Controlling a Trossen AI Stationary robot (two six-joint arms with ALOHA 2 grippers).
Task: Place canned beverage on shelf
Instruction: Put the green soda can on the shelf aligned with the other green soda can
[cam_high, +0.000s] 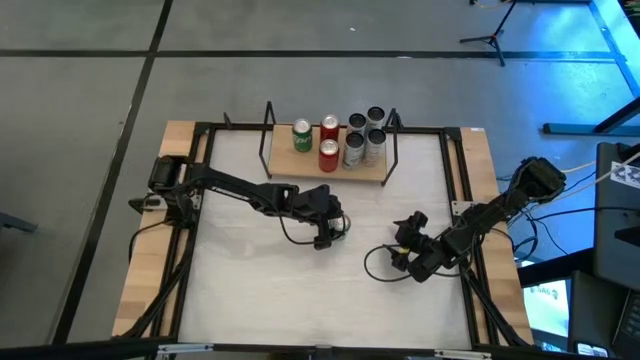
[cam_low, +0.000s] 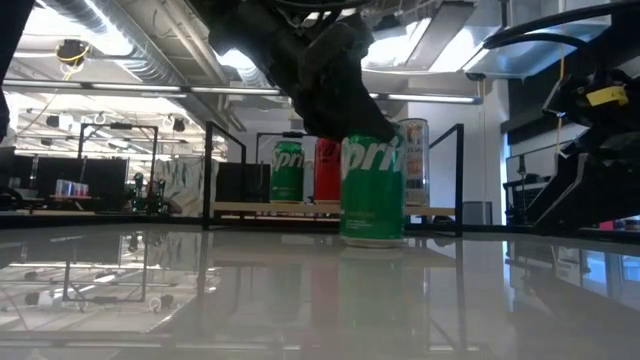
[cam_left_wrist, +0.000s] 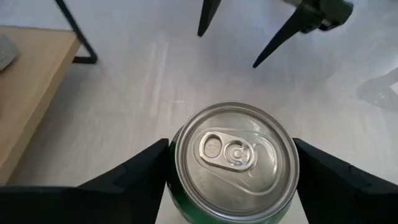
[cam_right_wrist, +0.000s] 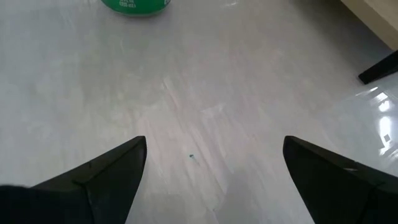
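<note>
The left gripper (cam_left_wrist: 231, 180) sits over a green Sprite can (cam_left_wrist: 233, 163) standing on the white tabletop (cam_high: 250, 290), a finger on each flank, apparently touching or nearly so; I cannot tell if they grip yet. The can stands well short of the shelf (cam_high: 325, 170), where several cans (cam_high: 340, 140) already stand. It looks rigid, smooth and slippery, probably full; mid-body suits a hold best. The right gripper (cam_right_wrist: 211, 180) waits spread wide.

The white table (cam_high: 250, 300) carries a green can (cam_low: 372, 190) and the shelf (cam_high: 300, 172) (cans on its board).
</note>
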